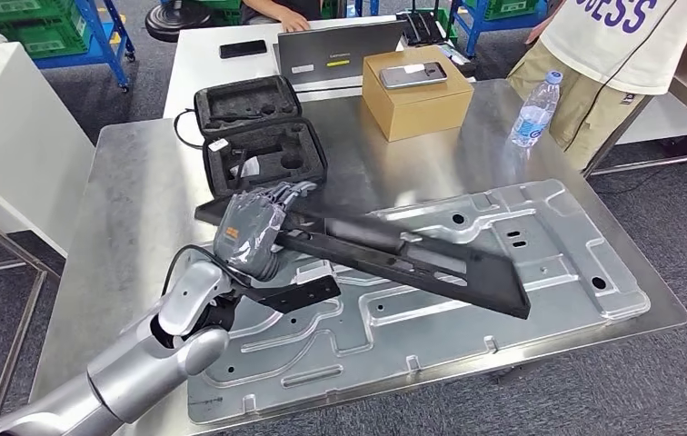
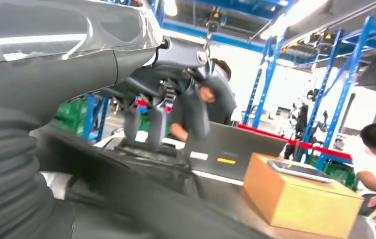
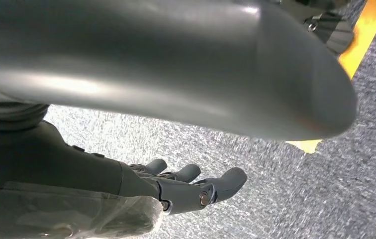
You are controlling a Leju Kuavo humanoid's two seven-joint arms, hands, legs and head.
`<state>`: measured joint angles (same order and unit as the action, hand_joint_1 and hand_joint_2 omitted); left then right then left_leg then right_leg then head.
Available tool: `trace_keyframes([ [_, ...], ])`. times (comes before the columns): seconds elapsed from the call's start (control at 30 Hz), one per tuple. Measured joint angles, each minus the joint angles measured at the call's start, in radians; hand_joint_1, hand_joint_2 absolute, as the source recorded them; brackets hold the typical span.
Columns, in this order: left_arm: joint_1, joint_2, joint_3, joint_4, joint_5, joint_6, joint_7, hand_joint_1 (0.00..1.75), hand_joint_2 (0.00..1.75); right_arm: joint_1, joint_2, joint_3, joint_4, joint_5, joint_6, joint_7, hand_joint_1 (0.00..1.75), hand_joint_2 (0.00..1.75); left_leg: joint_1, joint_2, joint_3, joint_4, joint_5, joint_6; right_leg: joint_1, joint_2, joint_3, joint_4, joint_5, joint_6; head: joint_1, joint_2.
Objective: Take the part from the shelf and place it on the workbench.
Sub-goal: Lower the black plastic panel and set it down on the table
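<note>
A long black part [image 1: 413, 259] lies slantwise across the stamped silver panel [image 1: 558, 245] on the steel workbench [image 1: 131, 227]. My left hand [image 1: 253, 229] is open over the part near its left end. In the left wrist view the dark fingers [image 2: 148, 124] hang in the air beyond the black part [image 2: 141, 199]. A short black bracket on my wrist [image 1: 299, 294] sticks out just below the hand. My right hand [image 3: 191, 188] hangs over grey carpet with its fingers apart and nothing in it.
Behind the hand lies an open black foam case [image 1: 253, 136]. A cardboard box [image 1: 417, 95] with a phone on top, a laptop [image 1: 340, 45] and a water bottle [image 1: 534, 111] stand at the back. A person [image 1: 612, 54] stands at the far right corner.
</note>
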<state>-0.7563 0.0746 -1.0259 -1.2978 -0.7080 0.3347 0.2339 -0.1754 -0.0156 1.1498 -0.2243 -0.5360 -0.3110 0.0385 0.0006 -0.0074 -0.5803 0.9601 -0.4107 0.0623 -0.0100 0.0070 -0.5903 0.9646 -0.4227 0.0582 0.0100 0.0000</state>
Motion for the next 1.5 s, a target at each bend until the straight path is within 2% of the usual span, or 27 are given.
trace_keyframes([
  [0.07,0.003,-0.002,0.003,0.005,0.01,0.008,0.0,0.0,1.75,0.0,0.0,0.0,0.0,0.0,0.0,0.0,0.0,0.0,0.005,0.001,0.003,-0.003,0.002,0.009,-0.002,-0.001,-0.039,0.087,-0.051,0.009,0.002,0.0],
  [0.13,0.01,-0.002,0.008,0.01,0.028,0.014,0.0,0.0,1.75,0.003,0.0,0.0,0.0,0.0,0.0,0.0,0.0,0.0,0.005,0.002,0.004,-0.002,0.001,0.012,-0.003,-0.001,-0.106,0.229,-0.112,0.015,0.004,0.0],
  [0.17,0.014,-0.002,0.01,0.013,0.037,0.015,-0.001,0.0,1.75,0.005,0.0,0.0,0.0,0.0,0.0,0.0,0.0,0.0,0.004,0.002,0.004,-0.002,0.0,0.013,-0.003,-0.001,-0.13,0.276,-0.123,0.016,0.004,0.0],
  [0.2,0.018,-0.002,0.012,0.016,0.045,0.016,-0.001,0.0,1.75,0.006,0.0,0.0,0.0,0.0,0.0,0.001,0.0,0.0,0.004,0.002,0.005,-0.002,0.0,0.013,-0.004,-0.001,-0.136,0.285,-0.115,0.017,0.004,0.0],
  [0.23,0.02,-0.002,0.014,0.018,0.05,0.016,-0.002,0.0,1.75,0.007,0.0,0.0,0.0,0.0,-0.001,0.001,0.0,0.0,0.005,0.001,0.007,-0.002,-0.001,0.013,-0.004,-0.001,-0.122,0.252,-0.089,0.017,0.004,0.0],
  [0.33,0.021,-0.004,0.019,0.024,0.053,0.017,-0.003,0.0,1.75,0.005,0.0,0.0,0.0,0.001,-0.002,0.002,0.0,0.0,0.002,-0.002,0.013,-0.001,-0.007,0.006,-0.003,-0.001,-0.021,0.045,0.002,0.01,0.004,0.0],
  [0.4,0.022,-0.005,0.021,0.027,0.053,0.018,-0.004,0.0,0.87,0.005,0.0,0.0,0.0,0.001,-0.003,0.002,0.0,0.0,-0.002,-0.002,0.013,0.0,-0.009,-0.002,0.001,0.0,0.005,-0.011,0.013,0.001,0.004,0.0],
  [0.47,0.023,-0.005,0.022,0.029,0.054,0.018,-0.004,0.0,0.0,0.006,0.001,0.0,0.0,0.001,-0.003,0.002,0.0,0.0,-0.002,-0.001,0.012,0.0,-0.012,-0.012,0.001,0.0,0.005,-0.014,0.015,-0.01,0.003,0.0],
  [0.53,0.023,-0.005,0.024,0.029,0.054,0.018,-0.004,0.0,0.0,0.005,0.001,-0.001,0.0,0.001,-0.003,0.002,0.0,0.0,0.001,0.0,-0.006,0.039,-0.039,-0.023,-0.002,-0.001,0.007,-0.018,0.018,-0.022,0.002,0.0],
  [0.63,0.027,-0.005,0.024,0.031,0.053,0.019,-0.004,0.0,0.0,0.005,0.001,-0.001,0.0,0.001,-0.003,0.002,0.0,0.0,0.005,0.002,-0.095,0.236,-0.131,-0.037,-0.002,-0.001,0.007,-0.019,0.018,-0.03,0.0,0.0],
  [0.67,0.03,-0.005,0.024,0.032,0.053,0.019,-0.004,0.0,0.0,0.006,0.001,-0.001,0.0,0.001,-0.003,0.002,0.0,0.0,0.005,0.002,-0.123,0.291,-0.146,-0.039,-0.002,-0.001,0.007,-0.019,0.018,-0.03,0.0,0.0],
  [0.7,0.032,-0.005,0.024,0.034,0.053,0.02,-0.004,0.0,0.0,0.006,0.002,-0.001,0.0,0.001,-0.003,0.002,0.0,0.0,0.006,0.002,-0.133,0.31,-0.143,-0.039,-0.002,-0.001,0.008,-0.018,0.018,-0.03,0.0,0.0],
  [0.73,0.033,-0.005,0.024,0.035,0.054,0.022,-0.004,0.0,0.0,0.006,0.002,-0.001,0.0,0.001,-0.003,0.002,0.0,0.0,0.006,0.002,-0.124,0.285,-0.121,-0.038,-0.002,-0.001,0.009,-0.018,0.017,-0.03,0.0,0.0],
  [0.8,0.032,-0.005,0.025,0.035,0.059,0.029,-0.004,0.0,0.0,0.005,0.002,-0.001,0.0,0.002,-0.003,0.001,0.0,0.0,0.007,0.003,-0.059,0.142,-0.051,-0.034,-0.002,0.0,0.014,-0.018,0.016,-0.027,0.0,0.0],
  [0.87,0.031,-0.006,0.025,0.035,0.069,0.035,-0.005,0.0,0.0,0.005,0.003,-0.001,0.0,0.002,-0.003,0.001,0.0,0.0,0.004,0.002,-0.004,0.026,-0.011,-0.025,0.002,0.0,0.014,-0.016,0.014,-0.021,0.0,0.0],
  [0.97,0.032,-0.007,0.03,0.035,0.081,0.042,-0.005,0.0,0.0,0.005,0.002,-0.001,0.0,0.003,-0.004,0.001,0.0,0.0,-0.001,0.0,0.006,0.003,-0.004,-0.008,0.003,0.0,0.011,-0.017,0.014,-0.007,0.001,0.0],
  [1.03,0.032,-0.008,0.038,0.035,0.097,0.047,-0.004,0.0,0.0,0.005,0.002,-0.001,0.0,0.004,-0.005,0.001,0.0,0.0,0.001,0.0,0.008,-0.001,0.0,0.004,0.0,-0.001,0.002,0.009,-0.007,0.003,0.002,0.0],
  [1.07,0.032,-0.009,0.041,0.035,0.104,0.05,-0.005,0.0,0.0,0.005,0.002,-0.001,0.0,0.004,-0.006,0.001,0.0,0.0,0.004,0.001,0.01,-0.002,0.002,0.009,-0.001,-0.001,-0.017,0.053,-0.034,0.007,0.003,0.0],
  [1.13,0.034,-0.01,0.044,0.035,0.113,0.056,-0.009,0.0,0.0,0.007,0.002,-0.001,0.0,0.004,-0.006,0.002,0.0,0.0,0.003,0.003,0.01,-0.002,0.002,0.013,-0.002,-0.001,-0.079,0.194,-0.102,0.013,0.004,0.0],
  [1.17,0.037,-0.01,0.045,0.035,0.115,0.057,-0.012,0.0,0.0,0.008,0.002,-0.001,0.0,0.004,-0.006,0.002,0.0,0.0,0.003,0.003,0.01,-0.002,0.001,0.014,-0.002,-0.001,-0.108,0.257,-0.125,0.014,0.004,0.0],
  [1.2,0.039,-0.01,0.045,0.035,0.118,0.059,-0.014,0.0,0.0,0.008,0.002,-0.001,0.0,0.005,-0.006,0.003,0.0,0.0,0.002,0.003,0.01,-0.002,0.001,0.014,-0.002,-0.001,-0.122,0.287,-0.128,0.015,0.004,0.0],
  [1.23,0.042,-0.01,0.045,0.035,0.122,0.06,-0.016,0.0,0.0,0.009,0.002,-0.001,0.0,0.005,-0.006,0.004,0.0,0.0,0.001,0.002,0.011,-0.002,0.001,0.014,-0.002,-0.001,-0.115,0.273,-0.112,0.014,0.004,0.0],
  [1.27,0.043,-0.01,0.046,0.035,0.128,0.061,-0.019,0.0,0.0,0.009,0.001,-0.001,0.0,0.005,-0.006,0.006,0.0,0.0,0.001,0.002,0.012,-0.002,0.001,0.014,-0.002,-0.001,-0.088,0.221,-0.081,0.011,0.004,0.0],
  [1.33,0.043,-0.011,0.05,0.035,0.16,0.064,-0.034,0.0,0.0,0.009,0.0,-0.001,0.0,0.006,-0.007,0.009,0.0,0.0,-0.001,0.0,0.013,-0.001,0.0,0.011,0.001,-0.001,-0.012,0.07,-0.019,0.004,0.004,0.0],
  [1.37,0.044,-0.012,0.053,0.035,0.186,0.065,-0.045,0.0,0.0,0.008,0.0,-0.001,0.0,0.006,-0.007,0.009,0.0,0.0,-0.003,0.0,0.013,0.0,0.0,0.008,0.003,-0.001,0.013,0.018,-0.002,0.0,0.004,0.0],
  [1.4,0.046,-0.013,0.057,0.034,0.22,0.064,-0.06,0.0,0.0,0.008,0.0,-0.001,0.0,0.006,-0.008,0.009,0.0,0.0,-0.004,0.0,0.011,0.001,0.001,0.004,0.005,-0.001,0.025,-0.009,0.003,-0.003,0.004,0.0],
  [1.5,0.059,-0.015,0.068,0.026,0.361,0.05,-0.121,0.0,0.0,0.013,0.0,-0.001,0.0,0.007,-0.009,0.006,0.0,0.0,-0.004,0.001,0.007,0.005,-0.002,-0.01,0.005,-0.001,0.024,-0.015,0.009,-0.017,0.004,0.0],
])
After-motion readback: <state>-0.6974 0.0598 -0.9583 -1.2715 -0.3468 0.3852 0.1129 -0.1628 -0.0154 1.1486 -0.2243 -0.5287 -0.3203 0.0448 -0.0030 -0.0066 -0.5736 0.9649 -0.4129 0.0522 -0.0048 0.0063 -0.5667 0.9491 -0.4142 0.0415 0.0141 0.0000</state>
